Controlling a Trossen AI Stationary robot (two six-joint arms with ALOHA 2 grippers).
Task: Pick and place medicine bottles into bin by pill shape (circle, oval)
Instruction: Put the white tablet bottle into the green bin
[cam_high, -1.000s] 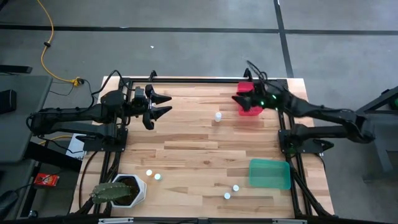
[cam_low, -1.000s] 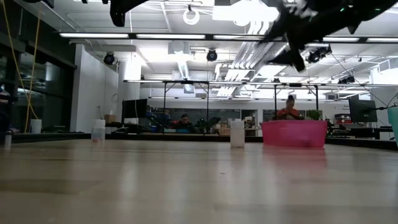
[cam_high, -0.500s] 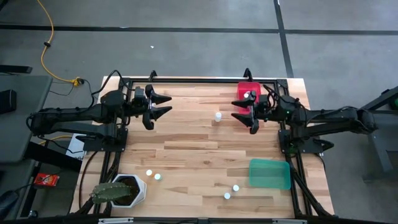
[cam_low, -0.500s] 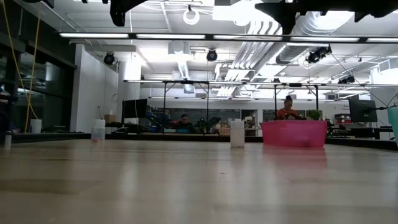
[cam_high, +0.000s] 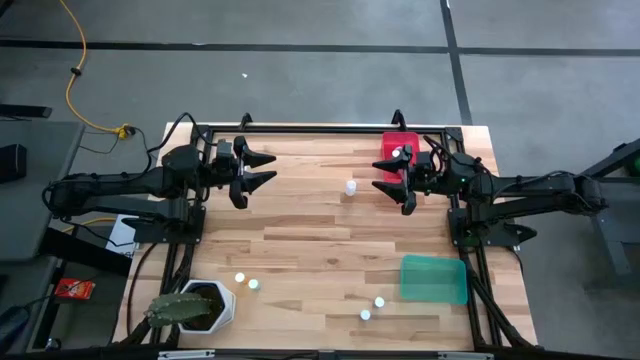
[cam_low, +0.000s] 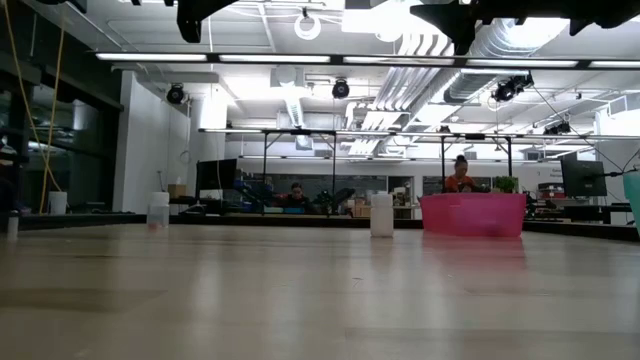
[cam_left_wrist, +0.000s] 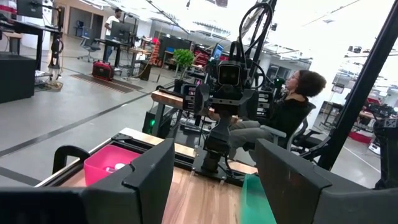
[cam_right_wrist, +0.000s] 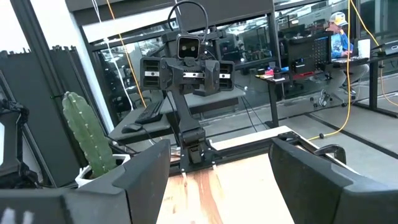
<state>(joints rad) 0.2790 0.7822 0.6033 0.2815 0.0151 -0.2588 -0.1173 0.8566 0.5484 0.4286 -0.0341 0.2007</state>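
Observation:
Both grippers hang open and hold nothing, high above the table and facing each other: my left gripper (cam_high: 264, 170) at the far left, my right gripper (cam_high: 385, 176) at the far right beside the pink bin (cam_high: 407, 141). One white-capped medicine bottle (cam_high: 351, 187) stands upright on the wood between them. Two bottles (cam_high: 240, 278) (cam_high: 254, 284) stand near the front left. Two others (cam_high: 379, 302) (cam_high: 365, 315) stand near the front, left of the green bin (cam_high: 433, 278). A white cap (cam_high: 397, 153) shows inside the pink bin.
A cactus in a white pot (cam_high: 190, 305) stands at the near left corner. Black frame rails (cam_high: 320, 129) run along the table's far edge and sides. Bare wood lies in the middle of the table. In the low view people sit at desks in the room behind (cam_low: 462, 178).
My right gripper has drawn back from above the pink bin toward the table's near edge. It rose a little and tipped up from slanting downward to about level, rolling as it went, then stopped. It stayed open throughout. The white cap in the pink bin is now uncovered.

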